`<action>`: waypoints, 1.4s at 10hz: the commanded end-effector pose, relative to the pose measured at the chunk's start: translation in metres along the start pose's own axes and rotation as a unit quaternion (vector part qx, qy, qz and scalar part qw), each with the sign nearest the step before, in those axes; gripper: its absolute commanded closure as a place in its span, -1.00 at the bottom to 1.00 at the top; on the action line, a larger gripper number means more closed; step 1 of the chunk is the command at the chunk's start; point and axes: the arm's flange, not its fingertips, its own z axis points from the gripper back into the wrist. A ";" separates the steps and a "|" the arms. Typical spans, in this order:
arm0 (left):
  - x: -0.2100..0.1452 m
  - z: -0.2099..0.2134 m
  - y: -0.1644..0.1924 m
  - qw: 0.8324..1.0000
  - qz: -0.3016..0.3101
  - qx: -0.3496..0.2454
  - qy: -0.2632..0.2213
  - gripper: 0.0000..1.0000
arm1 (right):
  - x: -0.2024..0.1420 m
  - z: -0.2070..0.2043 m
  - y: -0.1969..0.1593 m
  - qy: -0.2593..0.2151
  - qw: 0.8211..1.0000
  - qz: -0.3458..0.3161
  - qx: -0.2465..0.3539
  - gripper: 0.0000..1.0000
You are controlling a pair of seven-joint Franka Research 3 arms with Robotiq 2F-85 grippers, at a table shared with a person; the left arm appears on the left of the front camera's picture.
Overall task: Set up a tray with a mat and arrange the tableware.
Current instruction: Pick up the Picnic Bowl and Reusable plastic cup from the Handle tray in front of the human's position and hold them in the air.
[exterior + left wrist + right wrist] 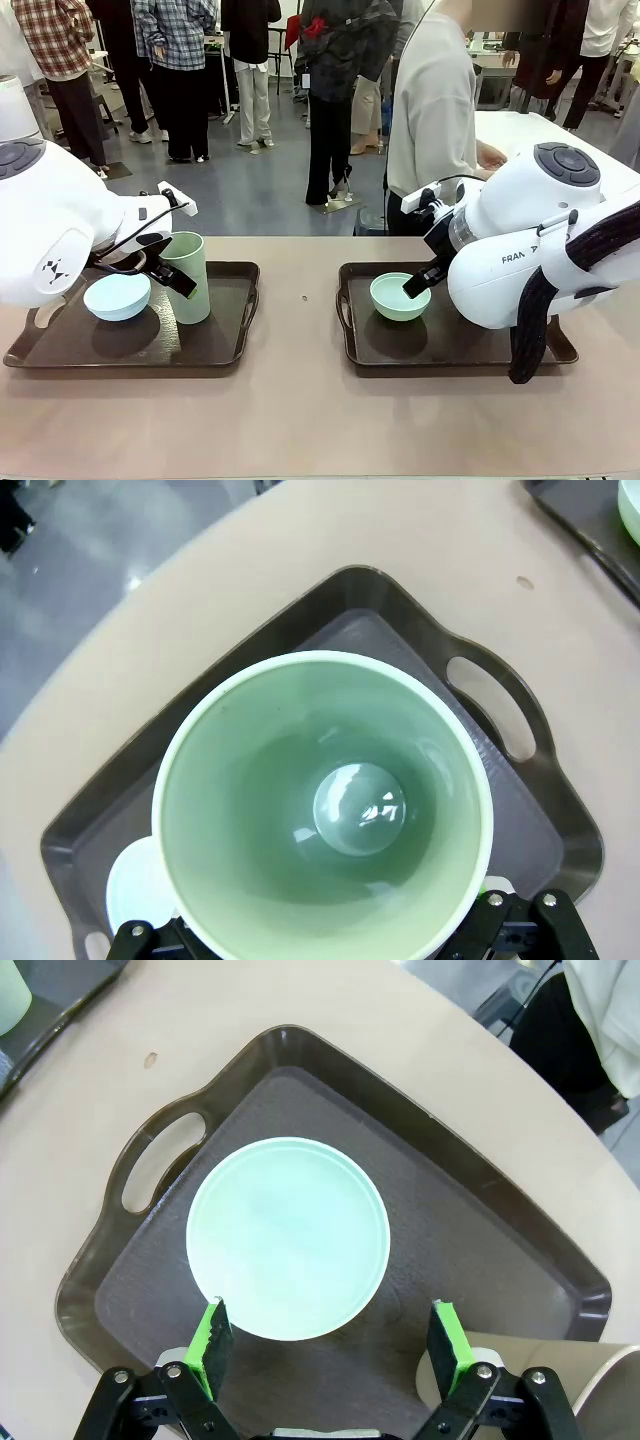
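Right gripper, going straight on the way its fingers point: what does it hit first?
Most likely the mint green bowl: its near rim lies between the right gripper's open fingers. Depth is unclear; the fingers might straddle it and reach the tray.

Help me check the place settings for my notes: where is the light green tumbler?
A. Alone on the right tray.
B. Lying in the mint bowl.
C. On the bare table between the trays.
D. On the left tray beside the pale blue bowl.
D: the light green tumbler stands upright on the left tray, next to the pale blue bowl.
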 end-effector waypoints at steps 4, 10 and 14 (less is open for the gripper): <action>0.000 0.000 0.000 1.000 0.000 0.000 0.000 -1.00 | 0.000 0.000 0.000 0.000 1.000 0.000 0.000 -1.00; -0.091 0.086 -0.001 0.996 -0.008 -0.058 0.073 -1.00 | -0.104 0.064 0.034 0.069 0.997 -0.030 0.018 -1.00; -0.134 0.145 -0.013 0.990 0.018 -0.031 0.137 -1.00 | -0.186 0.096 0.063 0.152 0.984 -0.091 0.007 -1.00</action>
